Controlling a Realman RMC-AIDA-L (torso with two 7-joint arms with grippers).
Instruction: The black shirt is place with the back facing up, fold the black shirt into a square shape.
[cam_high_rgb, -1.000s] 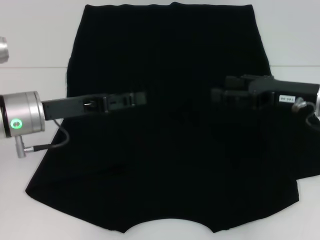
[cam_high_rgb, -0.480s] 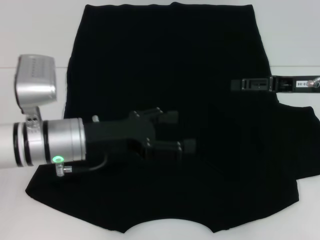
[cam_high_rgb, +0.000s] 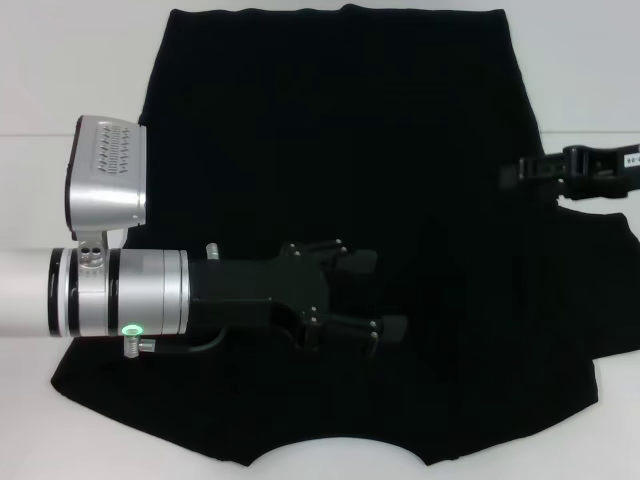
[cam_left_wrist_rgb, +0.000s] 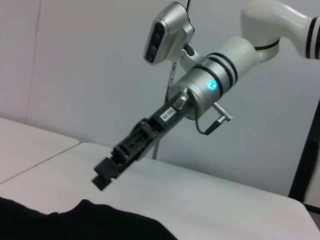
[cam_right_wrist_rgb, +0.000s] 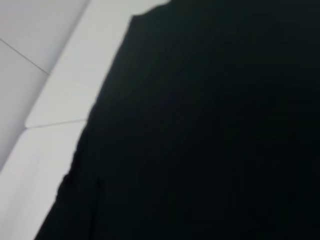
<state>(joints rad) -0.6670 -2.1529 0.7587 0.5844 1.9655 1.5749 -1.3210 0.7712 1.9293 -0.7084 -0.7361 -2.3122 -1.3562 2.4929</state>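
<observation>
Black on black hides where the left gripper (cam_high_rgb: 372, 295), its fingers spread apart and holding nothing, stands against the black shirt (cam_high_rgb: 330, 130) lying flat beneath it on the white table (cam_high_rgb: 60, 70), while the right gripper (cam_high_rgb: 515, 172), whose opening I cannot tell, sits at the shirt's right edge.
</observation>
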